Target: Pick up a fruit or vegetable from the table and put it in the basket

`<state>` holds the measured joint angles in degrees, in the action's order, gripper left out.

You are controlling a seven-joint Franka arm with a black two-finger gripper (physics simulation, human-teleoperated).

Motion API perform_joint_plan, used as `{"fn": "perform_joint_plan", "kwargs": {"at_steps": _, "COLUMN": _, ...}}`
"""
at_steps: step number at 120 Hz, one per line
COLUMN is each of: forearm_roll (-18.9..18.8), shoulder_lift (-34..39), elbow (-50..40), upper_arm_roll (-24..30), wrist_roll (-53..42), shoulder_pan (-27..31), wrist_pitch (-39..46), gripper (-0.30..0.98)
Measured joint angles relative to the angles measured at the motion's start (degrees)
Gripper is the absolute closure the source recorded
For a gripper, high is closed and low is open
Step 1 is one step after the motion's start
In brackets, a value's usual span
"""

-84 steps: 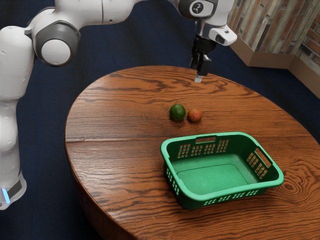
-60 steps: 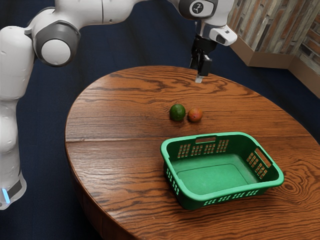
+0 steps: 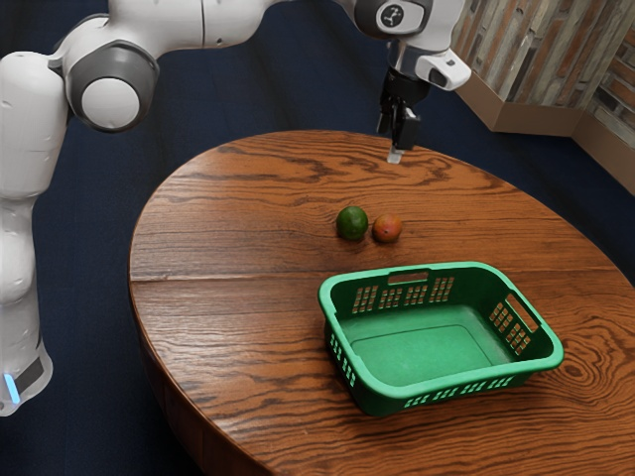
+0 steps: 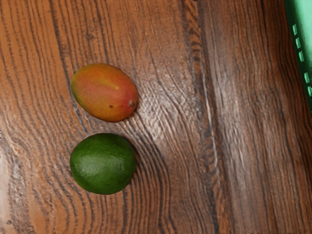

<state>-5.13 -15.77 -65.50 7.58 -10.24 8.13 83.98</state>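
Fruit below my open gripper [image 3: 389, 145]

My fingers stand apart, holding nothing, raised over the table [image 3: 228, 337]. Well below them on the wood, the mango [image 4: 105, 92] lies just beside the green fruit [image 4: 103, 164]; both sit between my hand and the basket [image 3: 342, 381] in the exterior view.

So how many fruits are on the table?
2. A rounded, dark green fruit and an oval, orange-red mango lie side by side on the brown wooden table, with a small gap between them, outside the green plastic basket.
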Motion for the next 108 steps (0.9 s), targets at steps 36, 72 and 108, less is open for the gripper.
{"fn": "perform_joint_plan", "kwargs": {"at_steps": 36, "forearm_roll": -1.5, "shoulder_lift": 0.3, "elbow": -2.4, "upper_arm_roll": 2.4, "wrist_roll": -25.3, "shoulder_pan": -0.6, "wrist_pitch": 5.6, "gripper": 0.0}}
{"fn": "perform_joint_plan", "kwargs": {"at_steps": 72, "forearm_roll": 0.4, "shoulder_lift": 1.3, "elbow": -4.2, "upper_arm_roll": 2.0, "wrist_roll": -46.5, "shoulder_pan": 0.0, "wrist_pitch": 7.0, "gripper": 0.0}}
{"fn": "perform_joint_plan", "kwargs": {"at_steps": 108, "forearm_roll": 3.2, "shoulder_lift": 0.4, "elbow": -4.1, "upper_arm_roll": 0.1, "wrist_roll": -63.6, "shoulder_pan": 0.7, "wrist_pitch": 4.2, "gripper": 0.0}}
